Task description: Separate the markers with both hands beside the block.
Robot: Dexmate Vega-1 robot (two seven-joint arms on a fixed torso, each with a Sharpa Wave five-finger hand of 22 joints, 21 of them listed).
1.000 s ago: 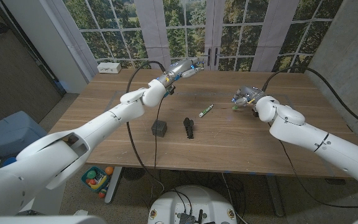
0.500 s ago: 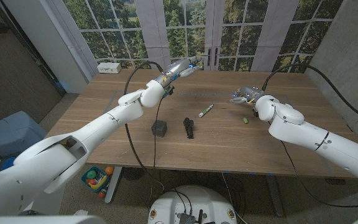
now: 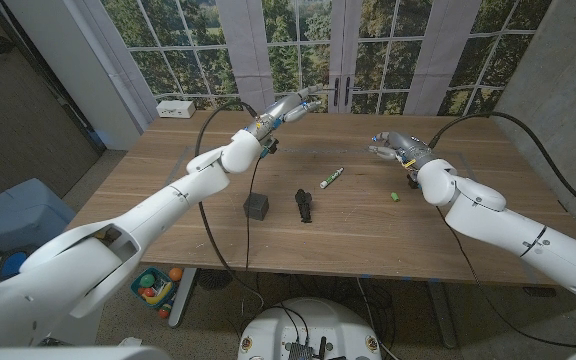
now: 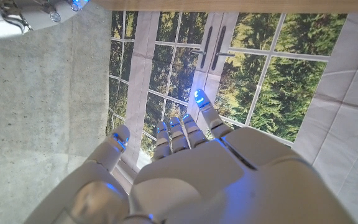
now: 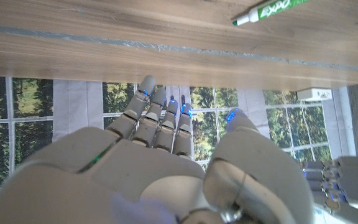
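Standing by the wooden bench [image 3: 218, 225], this is what I can make out:

Left hand: the left hand [image 3: 293, 107] is raised over the far side of the bench, fingers stretched out and apart, released, nothing in it; the left wrist view [image 4: 185, 158] shows the same spread fingers against the windows.

Right hand: the right hand [image 3: 393, 146] hovers above the bench with its fingers apart, released, gripping nothing; in its own wrist view [image 5: 160, 155] the fingers reach out loosely, lit blue at the tips.

White-and-green marker: the white-and-green marker [image 3: 331, 178] lies on the bench between the two hands, nearer-side of the left hand and well apart from both; it also shows in the right wrist view [image 5: 269, 12].

Small green piece: a small green piece [image 3: 395, 195] lies on the bench just on the near side of the right hand, not touching it; I cannot tell whether it is a cap or a short marker.

Black object: the black object [image 3: 304, 206] lies toward the near side of the bench from the white-and-green one, apart from it.

Block: the dark block [image 3: 257, 206] sits beside the black object, on the left hand's side, with a gap between.
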